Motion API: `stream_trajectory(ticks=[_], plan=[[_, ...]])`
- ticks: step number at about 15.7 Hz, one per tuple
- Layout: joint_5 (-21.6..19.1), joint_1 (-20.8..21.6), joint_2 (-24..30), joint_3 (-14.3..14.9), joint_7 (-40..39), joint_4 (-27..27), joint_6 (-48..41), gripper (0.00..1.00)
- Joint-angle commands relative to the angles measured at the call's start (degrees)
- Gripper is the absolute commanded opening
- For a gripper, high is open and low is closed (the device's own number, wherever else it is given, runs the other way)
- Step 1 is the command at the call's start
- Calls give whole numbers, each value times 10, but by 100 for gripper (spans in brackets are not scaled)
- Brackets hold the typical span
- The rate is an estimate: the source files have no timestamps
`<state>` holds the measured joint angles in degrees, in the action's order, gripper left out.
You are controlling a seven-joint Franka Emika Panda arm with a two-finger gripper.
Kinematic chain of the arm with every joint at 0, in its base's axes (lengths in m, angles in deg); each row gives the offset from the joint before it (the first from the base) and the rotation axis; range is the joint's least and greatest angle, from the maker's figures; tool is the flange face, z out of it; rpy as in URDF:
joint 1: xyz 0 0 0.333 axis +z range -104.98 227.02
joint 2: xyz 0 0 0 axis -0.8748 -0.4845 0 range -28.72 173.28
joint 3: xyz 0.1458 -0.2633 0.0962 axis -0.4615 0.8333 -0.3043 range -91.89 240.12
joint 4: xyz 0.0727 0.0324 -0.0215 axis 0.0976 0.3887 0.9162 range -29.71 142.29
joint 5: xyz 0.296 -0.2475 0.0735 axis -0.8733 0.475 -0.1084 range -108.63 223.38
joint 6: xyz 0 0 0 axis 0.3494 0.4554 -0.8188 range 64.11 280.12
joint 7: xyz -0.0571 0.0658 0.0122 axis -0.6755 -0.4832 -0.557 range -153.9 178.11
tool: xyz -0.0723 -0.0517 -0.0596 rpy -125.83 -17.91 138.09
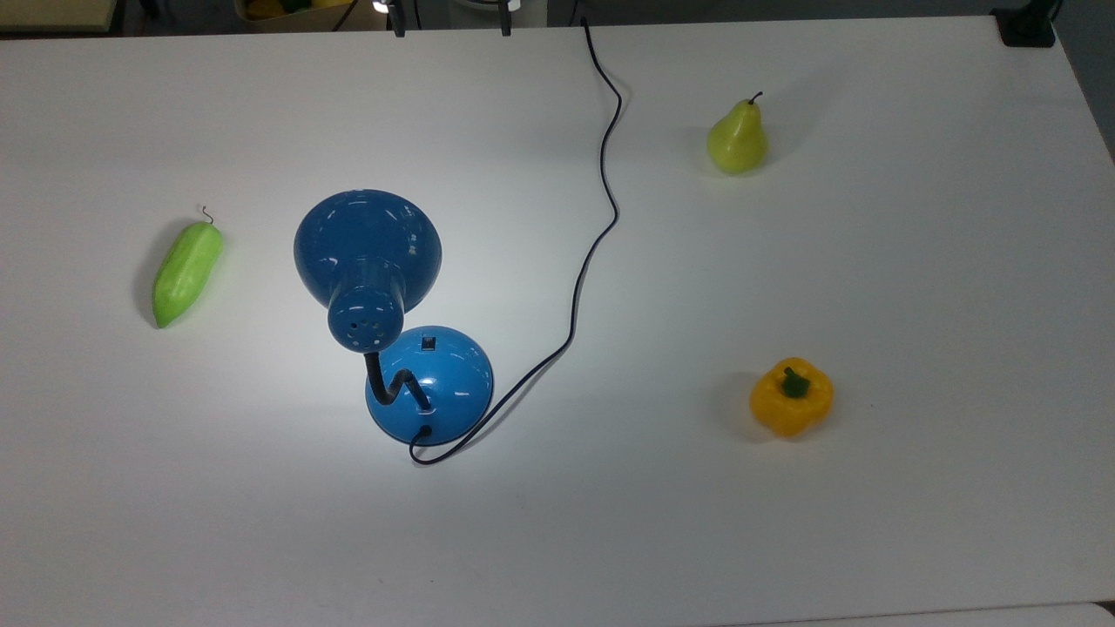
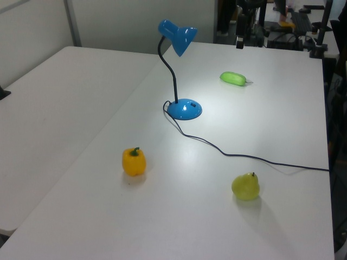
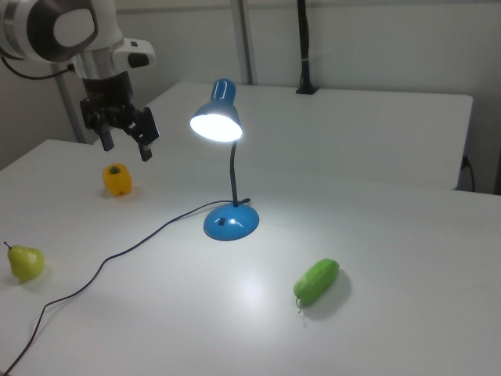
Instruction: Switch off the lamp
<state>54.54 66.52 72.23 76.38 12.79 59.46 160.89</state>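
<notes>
Cucumber [image 3: 317, 281]: green, lying on its side on the white table [image 3: 391, 258], nearest the right view's camera; far from the gripper, to one side of the lamp, toward the right view's lower right.
Gripper [image 3: 124, 139]: hangs in the air above the table at the right view's upper left, two black fingers pointing down and spread well apart, nothing between them.
Lamp [image 3: 227, 168]: blue, lit, standing upright well apart from the gripper, to its right and lower in the right view; the dome shade faces down, a bright patch on the table beneath it.
Lamp base [image 1: 429, 384]: round, blue, with a small black switch [image 1: 428, 342] on its top side.
Cord [image 1: 601, 218]: thin, black, runs from the base across the table, curving toward the top view's upper edge.
Yellow pepper [image 3: 117, 179]: stands on the table just below the gripper in the right view, not touched by it.
Pear [image 3: 24, 262]: yellow-green, upright, near the right view's left edge, well below the gripper and left of it.
</notes>
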Motion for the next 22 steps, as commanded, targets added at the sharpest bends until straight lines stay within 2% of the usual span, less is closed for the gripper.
stream_trajectory(ticks=[1, 9, 10, 14, 17, 22], plan=[[-7, 4, -1, 2, 6, -1, 12, 100], [-4, 4, -1, 2, -4, 3, 25, 100], [-3, 5, -1, 2, -10, 8, 31, 94], [-5, 4, -1, 2, -40, 8, 35, 52], [-7, 4, -1, 2, -42, 8, 36, 38], [-12, 4, -1, 1, -42, 10, 36, 7]])
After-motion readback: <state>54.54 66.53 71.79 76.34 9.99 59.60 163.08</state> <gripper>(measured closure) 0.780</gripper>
